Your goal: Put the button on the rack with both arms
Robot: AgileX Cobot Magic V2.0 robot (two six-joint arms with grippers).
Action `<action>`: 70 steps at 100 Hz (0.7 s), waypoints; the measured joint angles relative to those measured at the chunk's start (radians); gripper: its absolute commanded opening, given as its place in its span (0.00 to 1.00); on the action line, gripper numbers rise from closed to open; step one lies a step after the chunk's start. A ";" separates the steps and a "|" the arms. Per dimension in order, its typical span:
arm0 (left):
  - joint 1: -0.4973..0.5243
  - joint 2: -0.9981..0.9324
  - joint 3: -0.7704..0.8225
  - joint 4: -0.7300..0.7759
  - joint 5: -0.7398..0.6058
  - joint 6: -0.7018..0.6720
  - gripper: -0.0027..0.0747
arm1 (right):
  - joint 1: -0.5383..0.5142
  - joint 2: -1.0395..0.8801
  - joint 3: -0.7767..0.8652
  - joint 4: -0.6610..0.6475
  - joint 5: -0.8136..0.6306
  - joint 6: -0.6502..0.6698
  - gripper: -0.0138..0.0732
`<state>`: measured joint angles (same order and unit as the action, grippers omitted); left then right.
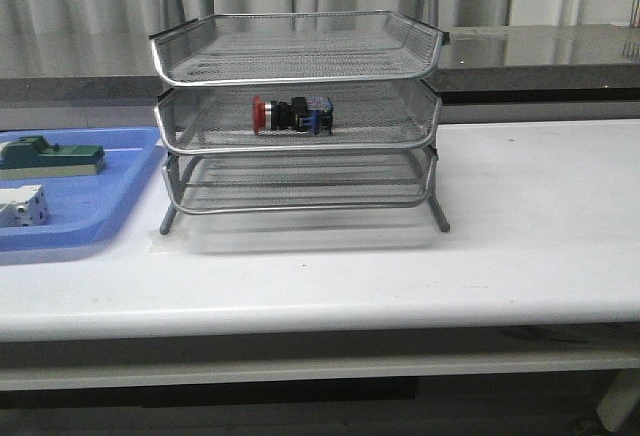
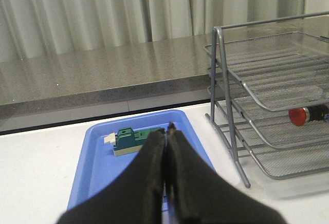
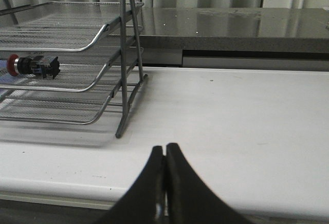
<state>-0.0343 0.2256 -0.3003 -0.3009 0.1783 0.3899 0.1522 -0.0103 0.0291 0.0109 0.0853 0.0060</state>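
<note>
The button (image 1: 290, 114), with red cap, silver collar, black body and blue rear block, lies on its side in the middle tier of the silver wire-mesh rack (image 1: 300, 48). It also shows in the left wrist view (image 2: 307, 114) and the right wrist view (image 3: 30, 65). The rack shows in the left wrist view (image 2: 247, 88) and the right wrist view (image 3: 123, 70). My left gripper (image 2: 167, 127) is shut and empty in front of the blue tray. My right gripper (image 3: 165, 147) is shut and empty in front of the bare table, short of its front edge, right of the rack. Neither gripper shows in the front view.
A flat blue plastic tray (image 1: 120, 206) lies left of the rack and holds a green-topped block (image 1: 52, 157) and a small white block (image 1: 22, 206). The tray (image 2: 103, 172) and green block (image 2: 131, 139) show in the left wrist view. A grey counter (image 1: 540, 51) runs behind the table.
</note>
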 measured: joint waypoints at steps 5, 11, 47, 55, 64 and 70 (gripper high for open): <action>0.000 0.000 0.000 0.000 0.000 0.000 0.01 | 0.000 0.000 0.000 0.000 0.000 0.000 0.09; 0.000 0.000 0.000 0.000 0.000 0.000 0.01 | 0.000 0.000 0.000 0.000 0.000 0.000 0.09; 0.000 0.000 0.000 0.000 0.000 0.000 0.01 | 0.000 0.000 0.000 0.000 0.000 0.000 0.09; 0.000 0.000 0.000 0.000 0.000 0.000 0.01 | 0.000 0.000 0.000 0.000 0.000 0.000 0.09; 0.000 0.000 0.002 0.012 0.000 0.000 0.01 | 0.000 0.000 0.000 0.000 0.000 0.000 0.09; 0.000 0.000 0.009 0.023 -0.002 0.000 0.01 | 0.000 0.000 0.000 0.000 0.000 0.000 0.09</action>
<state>-0.0343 0.2256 -0.2909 -0.2782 0.1760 0.3899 0.1522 -0.0103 0.0291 0.0109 0.0853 0.0060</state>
